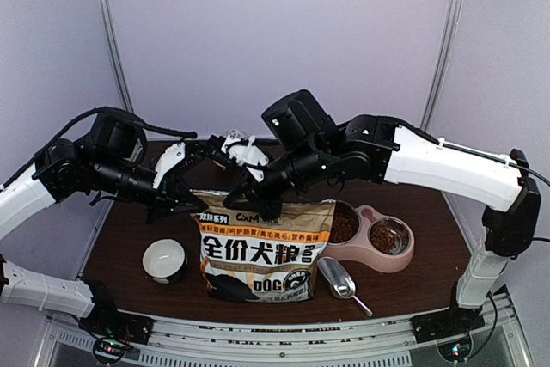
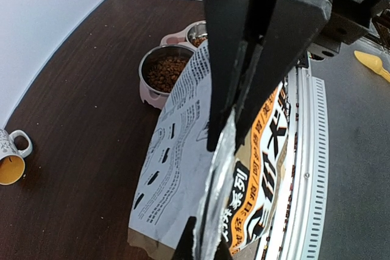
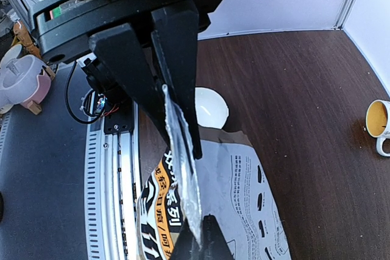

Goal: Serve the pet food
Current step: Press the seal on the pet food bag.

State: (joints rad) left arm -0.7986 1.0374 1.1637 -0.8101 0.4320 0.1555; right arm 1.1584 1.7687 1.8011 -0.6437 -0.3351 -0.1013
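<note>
The tan, orange and black printed bag [image 1: 262,251] stands upright in the middle of the table. My left gripper [image 1: 194,204] is shut on the left end of its torn top edge, and my right gripper [image 1: 263,204] is shut on the same edge further right. In the left wrist view the left gripper [image 2: 228,129] pinches the silvery rim of the bag [image 2: 183,150]. The right gripper [image 3: 181,123] does the same on the bag [image 3: 244,193]. Pet food [image 1: 344,228] fills both steel cups of the pink double bowl [image 1: 371,212], also in the left wrist view as pet food [image 2: 164,72].
A metal scoop [image 1: 340,279] lies in front of the pink bowl, right of the bag. A white bowl [image 1: 165,259] sits left of the bag. A mug [image 2: 12,161] lies on its side behind the bag. The table's near rail runs close to the bag's front.
</note>
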